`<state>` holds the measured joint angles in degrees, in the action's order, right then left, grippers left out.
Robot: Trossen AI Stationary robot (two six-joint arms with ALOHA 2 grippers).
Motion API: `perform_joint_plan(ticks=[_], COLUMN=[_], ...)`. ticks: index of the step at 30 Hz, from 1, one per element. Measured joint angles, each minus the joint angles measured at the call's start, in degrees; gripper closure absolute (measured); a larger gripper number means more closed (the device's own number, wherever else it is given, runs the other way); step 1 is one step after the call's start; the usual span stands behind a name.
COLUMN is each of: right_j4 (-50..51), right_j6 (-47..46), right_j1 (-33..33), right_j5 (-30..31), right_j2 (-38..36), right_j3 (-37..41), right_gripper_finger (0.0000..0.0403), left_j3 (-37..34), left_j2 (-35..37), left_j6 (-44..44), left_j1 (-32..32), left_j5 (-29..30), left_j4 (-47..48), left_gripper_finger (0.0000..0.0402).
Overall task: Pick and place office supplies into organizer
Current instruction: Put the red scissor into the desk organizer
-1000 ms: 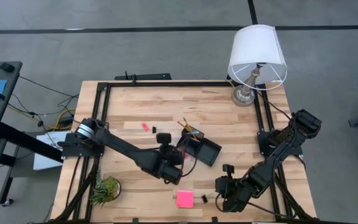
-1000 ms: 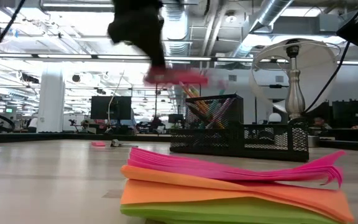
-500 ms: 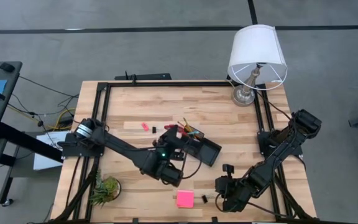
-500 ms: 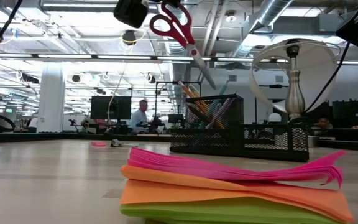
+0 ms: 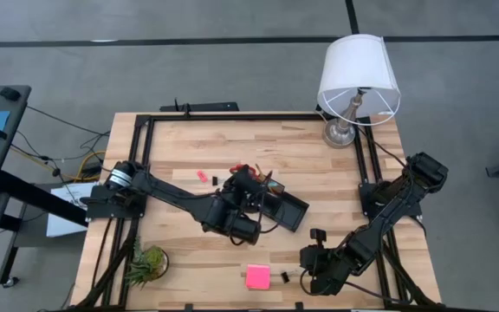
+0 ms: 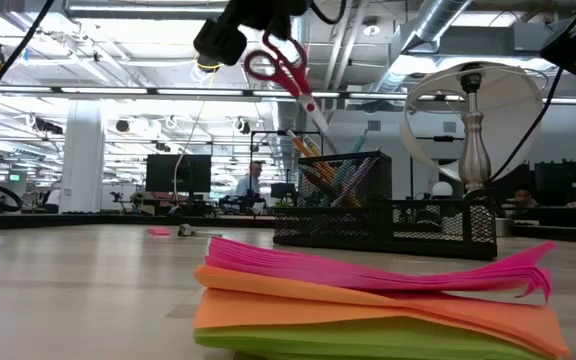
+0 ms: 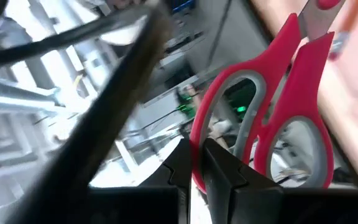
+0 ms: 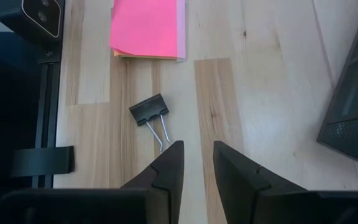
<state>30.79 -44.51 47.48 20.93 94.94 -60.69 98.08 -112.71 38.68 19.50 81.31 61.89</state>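
The left gripper point(image 7: 199, 163), clamped on one red handle loop of the scissors point(image 6: 286, 70), holds them in the air at the upper centre of the low view, blades angled down toward the tall mesh cup at the left end of the organizer point(image 6: 438, 228). Half a second ago the scissors hung a little higher in that view and pointed about as steeply down; a second ago they were only a red blur lying nearly flat. The tilt and the short slide toward the cup suggest the drop into the organizer is near, though the tips are not yet inside.

In the high view, the left gripper point(image 5: 243, 185) sits at the frame's centre, right over the organizer's point(image 5: 291, 211) near end, where pens and pencils already stand.

The right gripper point(image 8: 196, 163), fingers apart, waits at the lower right of the table, just above a binder clip point(image 8: 148, 110) and near the pink sticky pad point(image 8: 146, 28). Both lie untouched on the wood, so several supplies remain to be sorted, including a small pink item point(image 5: 203, 176) left of centre.
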Motion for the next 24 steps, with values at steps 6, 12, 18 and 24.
perform_joint_plan(ticks=[6, 12, 18, 24], right_j4=[0.0, -0.1, -0.5, -0.4], right_j6=[0.1, 1.8, 2.5, 3.0], right_j1=[0.0, 0.0, 0.0, 0.0], right_j5=[0.0, 0.0, 0.0, 0.0], right_j2=[0.0, 0.0, 0.0, 0.0], right_j3=[0.0, 0.0, 0.0, 0.0], right_gripper_finger=[0.0322, 0.0322, 0.0322, 0.0322], left_j3=[0.0, 0.1, 0.1, 0.2], left_j2=[0.0, -3.2, -9.1, -10.2], left_j6=[3.3, 13.2, 21.1, 18.5], left_j1=[-1.7, -2.9, -3.7, -3.4], left_j5=[-3.7, -5.0, -0.4, -4.0], left_j4=[-2.9, -9.4, -14.2, -15.2], left_gripper_finger=[0.0394, 0.0394, 0.0394, 0.0371])
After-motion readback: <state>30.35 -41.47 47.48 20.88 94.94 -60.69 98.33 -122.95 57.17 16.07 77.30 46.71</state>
